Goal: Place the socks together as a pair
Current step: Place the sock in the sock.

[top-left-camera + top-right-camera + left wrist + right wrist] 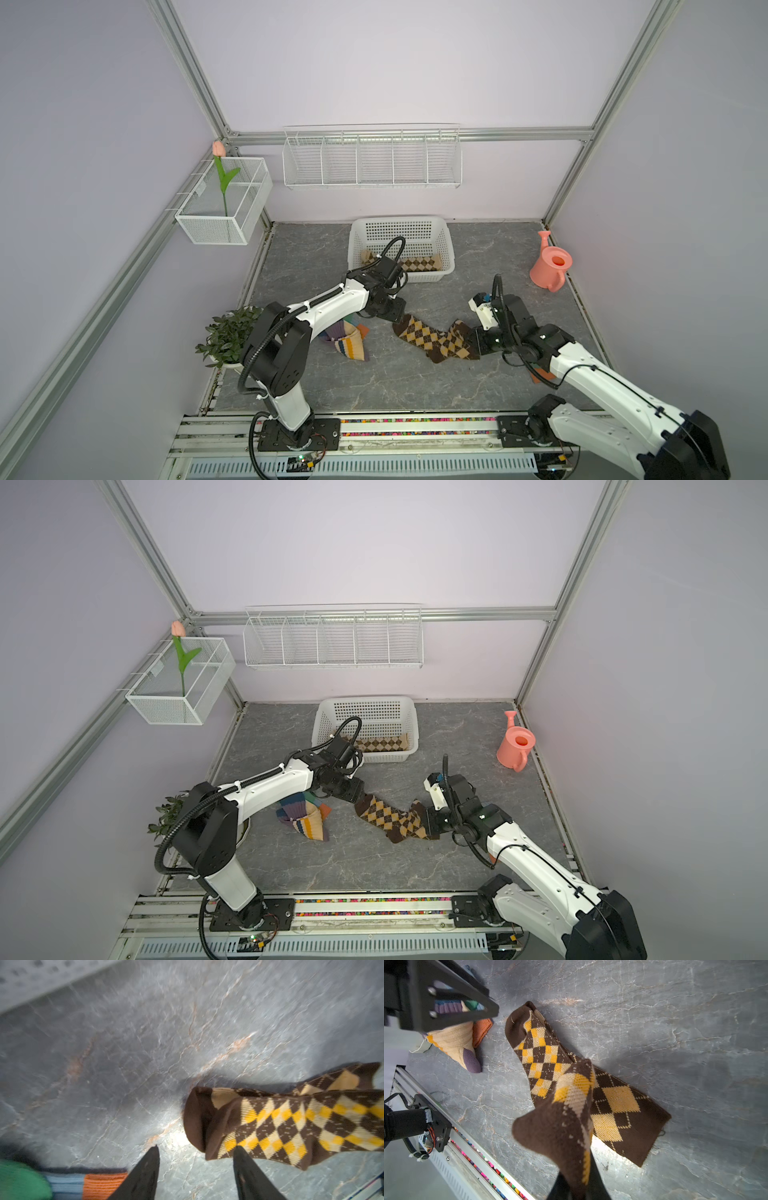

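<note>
The big grey table [415,386] fills the floor of the booth. On the back wall hangs a long white wire shelf [372,166]. Below it, at the back of the table, sits a white basket [401,226], and tan socks [419,264] with a diamond pattern lie inside it. A leafy green plant [226,338] stands at the table's left edge, and a pink watering can [550,266] stands near the right edge. In the middle of the table lie two brown and yellow socks [432,338] with diamonds, one partly on top of the other. A heap of stripy socks [351,347] sits to their left, partly under the left arm. The right claw [578,1184] is pressed together on one end of the top brown and yellow sock and holds that end up off the table. The left claw [196,1148] is spread apart right by the other end of those socks, with nothing between its two black fingers [145,1172].
</note>
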Available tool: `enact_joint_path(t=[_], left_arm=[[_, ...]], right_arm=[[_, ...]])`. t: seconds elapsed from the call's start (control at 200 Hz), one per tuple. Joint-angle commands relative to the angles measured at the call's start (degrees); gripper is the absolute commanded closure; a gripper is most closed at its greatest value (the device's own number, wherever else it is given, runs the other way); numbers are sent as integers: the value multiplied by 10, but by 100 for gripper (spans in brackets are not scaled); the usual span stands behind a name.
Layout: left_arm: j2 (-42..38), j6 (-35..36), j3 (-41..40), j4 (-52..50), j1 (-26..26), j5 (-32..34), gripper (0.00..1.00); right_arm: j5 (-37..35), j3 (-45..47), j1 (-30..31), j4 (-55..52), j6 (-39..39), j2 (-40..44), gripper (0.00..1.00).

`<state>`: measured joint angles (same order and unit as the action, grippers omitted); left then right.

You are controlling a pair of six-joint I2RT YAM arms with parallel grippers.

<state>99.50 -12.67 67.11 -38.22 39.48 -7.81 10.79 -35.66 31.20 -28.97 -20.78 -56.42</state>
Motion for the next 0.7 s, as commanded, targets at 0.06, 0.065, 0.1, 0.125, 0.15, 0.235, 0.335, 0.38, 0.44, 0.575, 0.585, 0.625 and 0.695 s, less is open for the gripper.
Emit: enact_joint_path(t=[0.06, 0.065, 0.1, 0.125, 0.15, 0.235, 0.335, 0.38, 0.44, 0.575, 0.585, 0.625, 0.695], left_arm=[[21, -18, -24, 63, -2, -12, 44], [22, -18, -24, 63, -2, -12, 44], [27, -19, -23, 68, -3, -12, 44], [31, -19, -23, 71, -3, -12, 45], [34, -20, -23, 75, -3, -12, 45], [44, -22, -24, 91, -4, -26, 48], [56, -25, -22, 100, -4, -38, 61], [59, -26, -23, 102, -3, -38, 69], [59, -26, -24, 101, -3, -37, 81], [50, -30, -31, 99, -4, -40, 100], [49, -30, -30, 99, -4, -40, 100], [41, -33, -34, 97, -3, -40, 100], [20, -39, -40, 90, -3, -42, 100]], right_arm=[[7, 14, -5, 7, 8, 9, 89], [7, 14, -5, 7, 9, 9, 89], [8, 15, -4, 7, 8, 11, 89], [8, 15, -5, 7, 8, 13, 89], [8, 16, -5, 7, 8, 13, 89], [6, 18, -5, 8, 8, 17, 89], [5, 20, -6, 10, 8, 18, 89], [4, 22, -7, 11, 8, 18, 88], [4, 23, -9, 13, 8, 18, 87], [1, 29, -13, 20, 7, 18, 81], [1, 30, -13, 21, 7, 18, 80], [-3, 34, -15, 25, 6, 18, 76], [-11, 43, -18, 35, 3, 20, 67]])
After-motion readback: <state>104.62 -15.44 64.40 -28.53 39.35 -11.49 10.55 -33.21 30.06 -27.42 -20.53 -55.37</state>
